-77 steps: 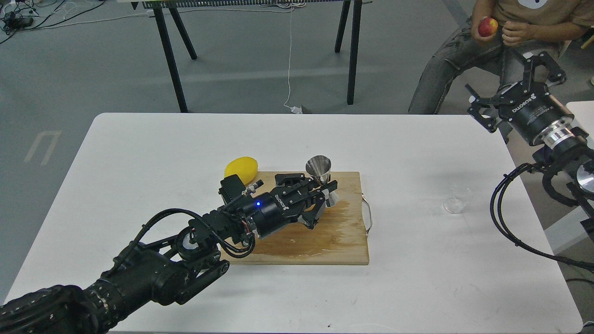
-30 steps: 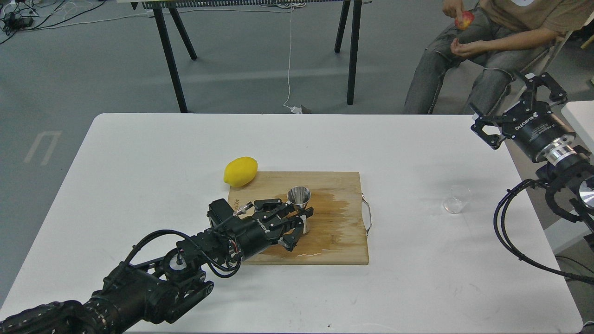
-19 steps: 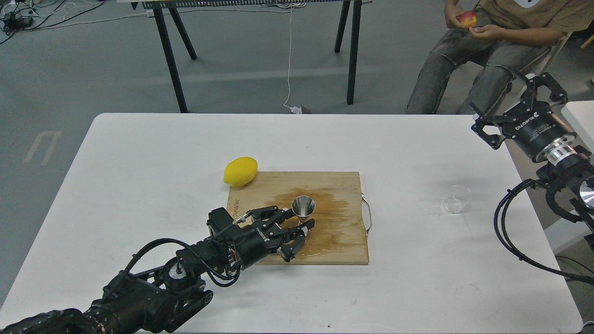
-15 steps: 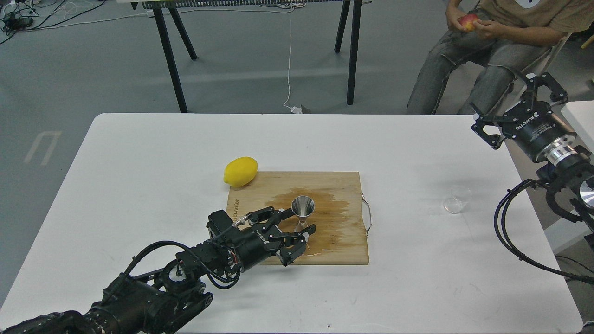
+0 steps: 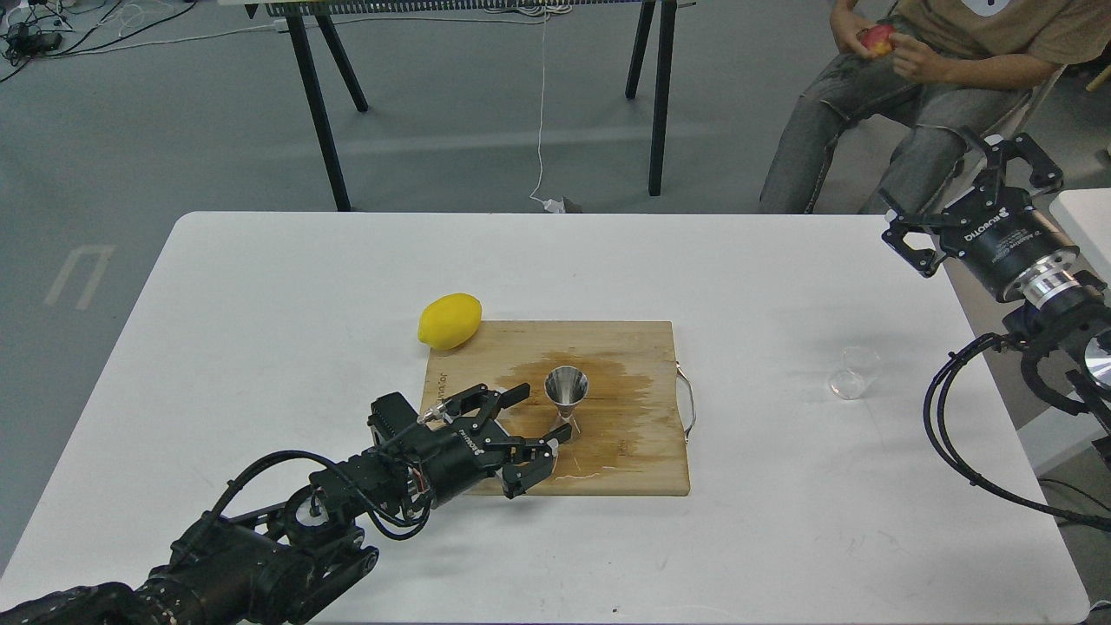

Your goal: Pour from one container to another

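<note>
The steel hourglass jigger stands upright on the wet wooden cutting board, near its middle. My left gripper is open just left of the jigger, its fingers spread and apart from the jigger, low over the board. The small clear glass cup sits on the white table at the right, clear of the board. My right gripper hangs open above the table's far right edge, well away from the glass cup, with nothing in it.
A yellow lemon lies at the board's back left corner. The board has a metal handle on its right side. A seated person holding an apple is beyond the table's back right.
My left gripper carried the jigger toward the near side of the board, set it down upright, let go, and has drawn back to the left. The right arm has barely moved.
</note>
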You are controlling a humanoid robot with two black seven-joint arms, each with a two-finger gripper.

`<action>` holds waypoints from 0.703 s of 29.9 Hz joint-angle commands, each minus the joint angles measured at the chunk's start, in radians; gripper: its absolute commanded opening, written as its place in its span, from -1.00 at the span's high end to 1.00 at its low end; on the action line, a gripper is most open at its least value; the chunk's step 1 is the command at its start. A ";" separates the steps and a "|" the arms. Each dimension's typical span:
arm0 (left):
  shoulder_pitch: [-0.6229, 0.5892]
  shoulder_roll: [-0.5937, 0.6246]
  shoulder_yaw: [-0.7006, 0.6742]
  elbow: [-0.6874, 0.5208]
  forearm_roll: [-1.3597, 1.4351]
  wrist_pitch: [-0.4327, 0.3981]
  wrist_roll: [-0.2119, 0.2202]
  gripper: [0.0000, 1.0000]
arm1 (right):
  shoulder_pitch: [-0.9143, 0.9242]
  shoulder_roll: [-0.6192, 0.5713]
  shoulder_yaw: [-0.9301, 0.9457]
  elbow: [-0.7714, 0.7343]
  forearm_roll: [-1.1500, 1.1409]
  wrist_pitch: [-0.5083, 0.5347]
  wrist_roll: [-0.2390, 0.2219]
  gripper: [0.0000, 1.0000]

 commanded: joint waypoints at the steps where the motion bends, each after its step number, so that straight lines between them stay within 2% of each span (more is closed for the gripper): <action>1: 0.018 0.043 0.000 -0.007 0.000 0.000 0.000 -0.70 | 0.000 0.000 0.000 -0.001 0.005 0.000 0.000 -0.97; 6: 0.037 0.091 -0.003 -0.022 -0.003 0.000 0.000 -0.64 | 0.000 0.000 0.001 0.000 0.006 0.000 0.000 -0.97; 9: 0.029 0.198 -0.023 -0.102 -0.048 0.000 0.000 -0.61 | 0.000 0.000 0.011 0.003 0.006 0.000 0.000 -0.97; 11: 0.006 0.292 -0.034 -0.151 -0.159 0.000 0.000 -0.61 | 0.002 0.000 0.015 0.005 0.006 0.000 0.000 -0.97; 15: -0.126 0.419 -0.041 -0.243 -0.506 0.000 0.000 -0.61 | 0.011 0.003 0.018 0.006 0.005 0.000 0.005 -0.97; 19: -0.244 0.510 -0.041 -0.237 -0.835 0.000 0.000 -0.65 | 0.060 0.006 -0.032 0.010 -0.008 0.000 -0.005 -0.97; 21: -0.287 0.542 -0.043 -0.238 -0.978 -0.257 0.000 -0.66 | 0.124 -0.004 -0.092 0.029 -0.011 0.000 -0.023 -0.97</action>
